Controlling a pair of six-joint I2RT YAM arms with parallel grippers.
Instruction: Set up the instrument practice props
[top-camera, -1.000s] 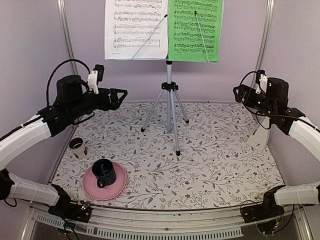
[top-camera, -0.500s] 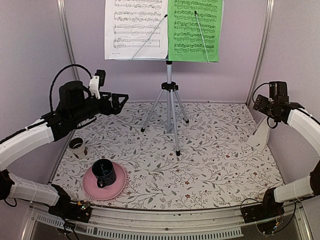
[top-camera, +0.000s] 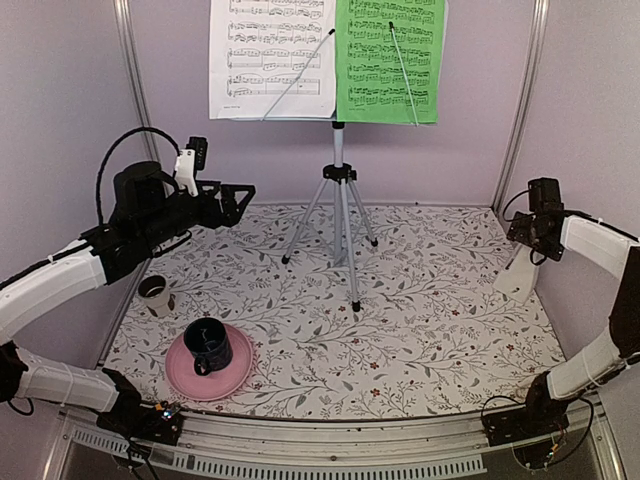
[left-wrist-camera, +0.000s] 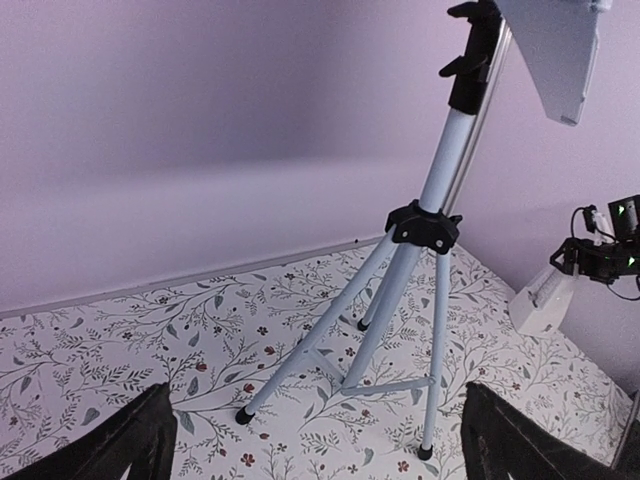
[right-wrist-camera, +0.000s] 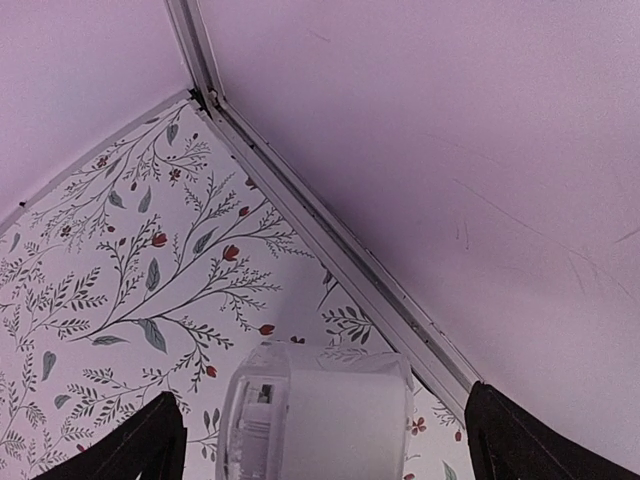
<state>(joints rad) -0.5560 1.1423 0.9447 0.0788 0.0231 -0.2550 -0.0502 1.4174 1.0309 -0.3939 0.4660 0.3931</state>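
The overhead view alone takes in the whole stand (top-camera: 338, 190), with a white sheet (top-camera: 272, 58) and a green sheet (top-camera: 390, 60) side by side on its desk, facing the arms. It also shows a mug (top-camera: 208, 345) on a pink plate (top-camera: 235, 375) and a cup (top-camera: 155, 293) at near left. The left wrist view shows the pole and tripod, framed by the left fingers (left-wrist-camera: 130, 445), spread wide and empty. The right wrist view looks down on the metronome (right-wrist-camera: 320, 415) between the right fingers (right-wrist-camera: 140, 445), likewise wide apart and gripping nothing. The counter (top-camera: 430, 300) wears a floral print and the walls (top-camera: 70, 100) are lilac. The stand rises upright at back centre, legs splayed. The metronome stands at the right wall, apex up.
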